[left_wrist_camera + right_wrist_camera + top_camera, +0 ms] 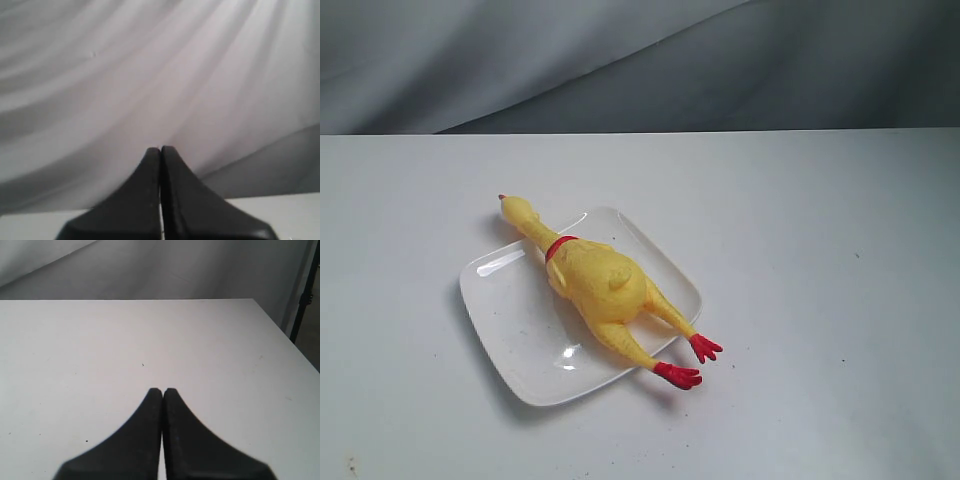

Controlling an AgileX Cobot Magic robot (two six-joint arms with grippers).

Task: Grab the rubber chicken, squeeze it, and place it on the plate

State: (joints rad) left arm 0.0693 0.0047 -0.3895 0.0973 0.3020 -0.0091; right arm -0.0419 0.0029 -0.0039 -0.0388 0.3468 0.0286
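The rubber chicken lies on the plate, with its fat body in the middle. Its head pokes past 1 edge. Its red feet stick out past the other edge, over the table. So the job looks done (the chicken is just too long for the plate).

The left gripper is pinched tight with nothing in it, and so is the right gripper. The best thing now, I think, is to keep both arms far from the plate. A bump on those feet could tip the chicken off.

Only the outside camera shows the chicken and the plate, and no arm is in it. The left wrist camera sees mostly gray cloth. The right wrist camera sees white table and its far corner.
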